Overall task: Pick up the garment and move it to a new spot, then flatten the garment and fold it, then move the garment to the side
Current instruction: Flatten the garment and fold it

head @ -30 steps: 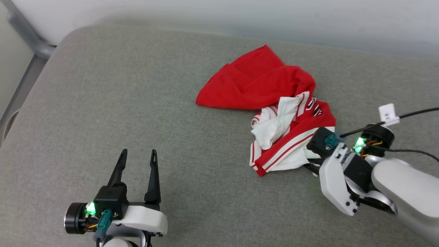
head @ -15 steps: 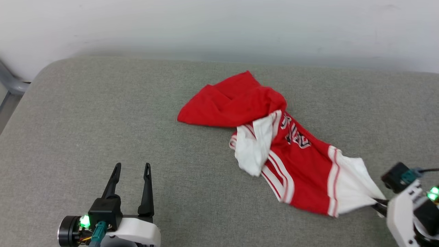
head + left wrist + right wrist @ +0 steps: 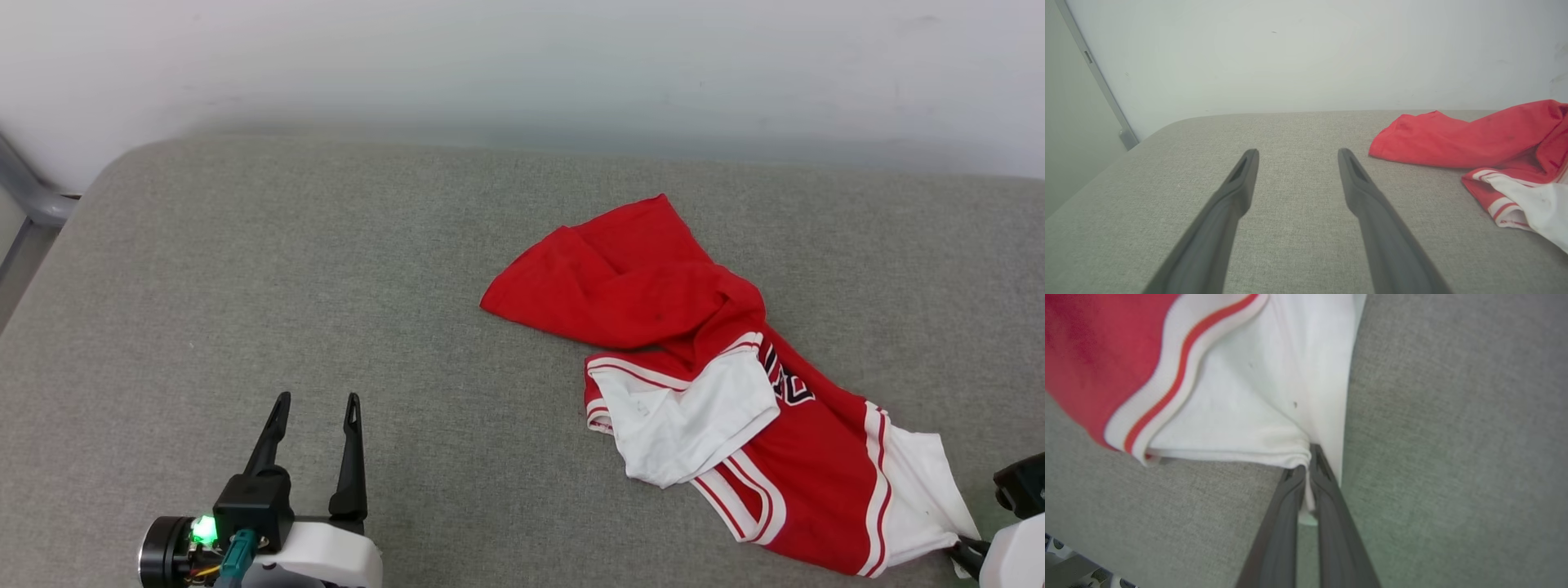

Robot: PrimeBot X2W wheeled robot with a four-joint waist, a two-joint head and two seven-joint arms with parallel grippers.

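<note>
Right wrist view: right gripper (image 3: 1308, 457) pinched shut on crumpled red jersey T-shirt (image 3: 1229, 396) by its white sleeve, apparently mid-relocation across grey cushion (image 3: 245, 269); left gripper (image 3: 317, 400) spread, empty. Next, probably: release, then flatten

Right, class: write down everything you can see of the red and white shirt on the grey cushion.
The shirt looks like soft jersey knit, red in the body with white short sleeves and red-and-white stripe trim; part of black, white-edged lettering shows on the chest. It lies crumpled and partly folded over itself on the grey cushion, drawn out towards the robot's right. The right hand is shut on the edge of one white sleeve, bunching the cloth there; the other sleeve lies across the front.
</note>
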